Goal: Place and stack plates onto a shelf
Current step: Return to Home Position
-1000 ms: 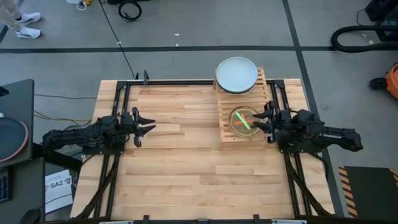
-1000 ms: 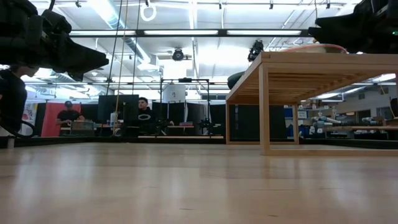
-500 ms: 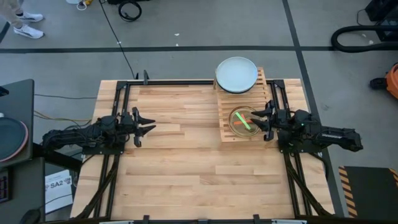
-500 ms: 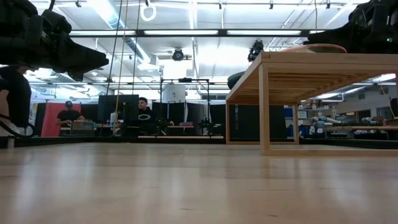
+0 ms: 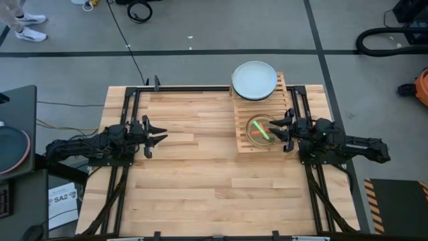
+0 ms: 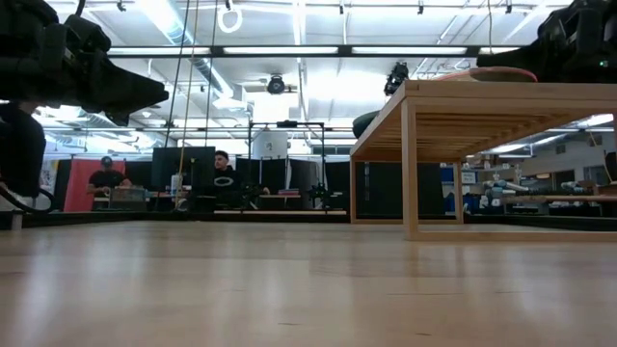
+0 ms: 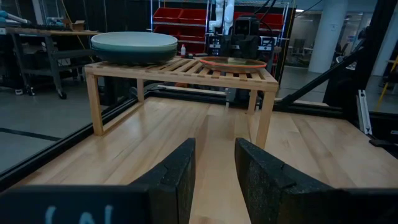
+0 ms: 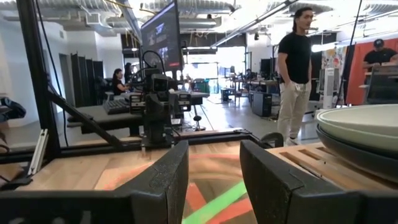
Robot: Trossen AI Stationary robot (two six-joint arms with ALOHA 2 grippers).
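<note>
From above, your right claw [image 5: 279,130] hung released at the edge of the small plates [image 5: 261,130] on the shelf [image 5: 244,144]; your left claw [image 5: 159,134] waited open, well apart. In the right wrist view, the plates lay just ahead, so retreat likely meant backing straight away.

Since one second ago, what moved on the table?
The right hand dropped a little toward the small plates on the shelf. The low view still shows their orange rim. The hand is open and holds nothing. The left hand, the large plates, the small plates and the shelf stayed put.
</note>
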